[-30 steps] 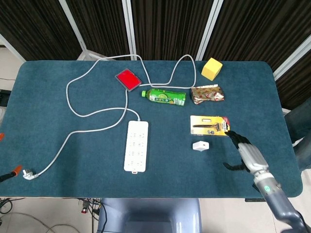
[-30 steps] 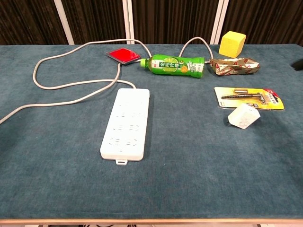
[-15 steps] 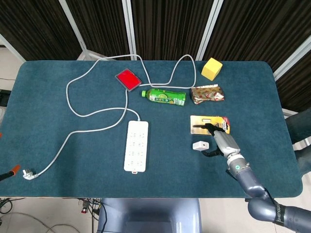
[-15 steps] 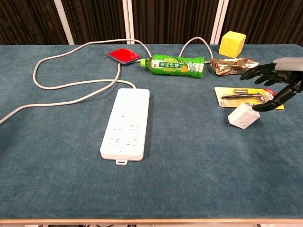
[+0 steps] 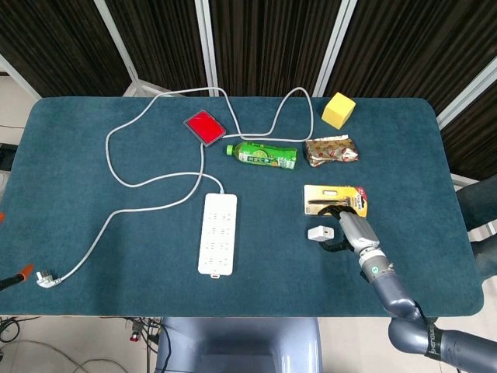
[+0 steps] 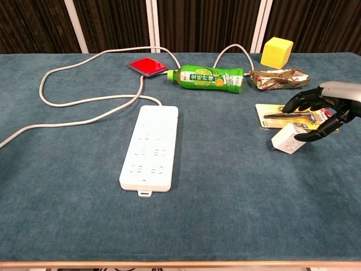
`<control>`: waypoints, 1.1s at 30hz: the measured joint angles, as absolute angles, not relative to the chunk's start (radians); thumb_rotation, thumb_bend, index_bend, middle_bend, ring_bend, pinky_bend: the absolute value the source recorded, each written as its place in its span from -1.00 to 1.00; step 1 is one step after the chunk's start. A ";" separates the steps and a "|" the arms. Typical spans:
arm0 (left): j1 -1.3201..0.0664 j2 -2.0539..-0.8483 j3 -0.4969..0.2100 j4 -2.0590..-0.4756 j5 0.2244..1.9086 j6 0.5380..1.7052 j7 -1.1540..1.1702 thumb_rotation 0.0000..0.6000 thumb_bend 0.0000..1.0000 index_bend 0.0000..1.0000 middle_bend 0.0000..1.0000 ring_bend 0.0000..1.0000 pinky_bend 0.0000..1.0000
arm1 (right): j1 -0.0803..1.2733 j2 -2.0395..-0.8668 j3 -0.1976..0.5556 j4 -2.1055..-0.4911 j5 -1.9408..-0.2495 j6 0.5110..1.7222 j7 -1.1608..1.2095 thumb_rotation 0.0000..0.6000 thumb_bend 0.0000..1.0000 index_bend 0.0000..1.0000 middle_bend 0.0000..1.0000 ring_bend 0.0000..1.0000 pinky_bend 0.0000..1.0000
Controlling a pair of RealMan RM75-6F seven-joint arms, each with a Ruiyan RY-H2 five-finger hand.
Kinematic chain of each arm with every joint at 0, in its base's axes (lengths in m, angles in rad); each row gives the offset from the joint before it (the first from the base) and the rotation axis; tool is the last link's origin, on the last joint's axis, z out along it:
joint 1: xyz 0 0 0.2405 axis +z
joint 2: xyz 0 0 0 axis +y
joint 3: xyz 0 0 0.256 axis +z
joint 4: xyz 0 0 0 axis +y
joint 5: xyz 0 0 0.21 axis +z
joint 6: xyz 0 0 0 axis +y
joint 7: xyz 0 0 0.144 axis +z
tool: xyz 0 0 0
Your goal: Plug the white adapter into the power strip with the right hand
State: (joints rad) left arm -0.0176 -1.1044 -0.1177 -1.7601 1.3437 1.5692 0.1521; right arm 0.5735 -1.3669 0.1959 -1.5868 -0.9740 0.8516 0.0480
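Since half a second ago, the right robot hand (image 6: pixel 321 116) has come in closer to the white adapter (image 6: pixel 286 139), and its dark fingers (image 6: pixel 302 101) now curve over and around the adapter's right side. From the chest view, one fingertip sits at the adapter's edge, though whether the hand truly grips it cannot be told; the fingers are apart, not pressed together. The adapter itself rests on the blue table (image 5: pixel 93 233), just below a yellow razor package (image 5: pixel 334 199), and looks unmoved from where it lay.

To its left, well apart, lies the white power strip (image 5: pixel 218 233), flat with its sockets facing up. Its grey cable (image 5: pixel 124 179) loops across the left half of the table and ends in a plug (image 5: pixel 45 277) near the front left edge.

Farther back sit a green bottle (image 5: pixel 262 155) on its side, a red card (image 5: pixel 204 127), a crinkled snack wrapper (image 5: pixel 331 150) and a yellow cube (image 5: pixel 338 109).

The left robot hand appears only at the left edge of the head view.
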 measured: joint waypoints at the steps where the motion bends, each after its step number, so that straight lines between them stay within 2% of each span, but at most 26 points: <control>1: -0.018 -1.105 -0.117 -1.760 1.344 1.569 0.154 1.00 -0.89 -0.72 -1.00 -1.00 -1.00 | 0.572 -1.369 0.193 -1.583 -0.975 0.851 0.049 1.00 -0.36 -0.43 -0.51 -0.70 -0.85; 14: -0.019 -1.106 -0.119 -1.760 1.336 1.566 0.164 1.00 -0.89 -0.71 -1.00 -1.00 -1.00 | 0.570 -1.434 0.185 -1.497 -0.978 0.845 0.073 1.00 -0.36 -0.36 -0.37 -0.64 -0.85; 25: -0.021 -1.104 -0.117 -1.765 1.327 1.557 0.172 1.00 -0.89 -0.69 -1.00 -1.00 -1.00 | 0.566 -1.459 0.183 -1.460 -0.996 0.844 0.085 1.00 -0.11 -0.23 -0.31 -0.60 -0.85; 33: -0.023 -1.104 -0.114 -1.770 1.327 1.553 0.180 1.00 -0.89 -0.69 -1.00 -1.00 -1.00 | 0.563 -1.468 0.182 -1.447 -1.014 0.843 0.096 1.00 -0.09 -0.21 -0.30 -0.59 -0.85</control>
State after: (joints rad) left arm -0.0226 -1.1036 -0.1139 -1.7702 1.3270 1.5529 0.1797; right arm 0.5634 -1.4676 0.1819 -1.4474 -1.0139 0.8431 0.0956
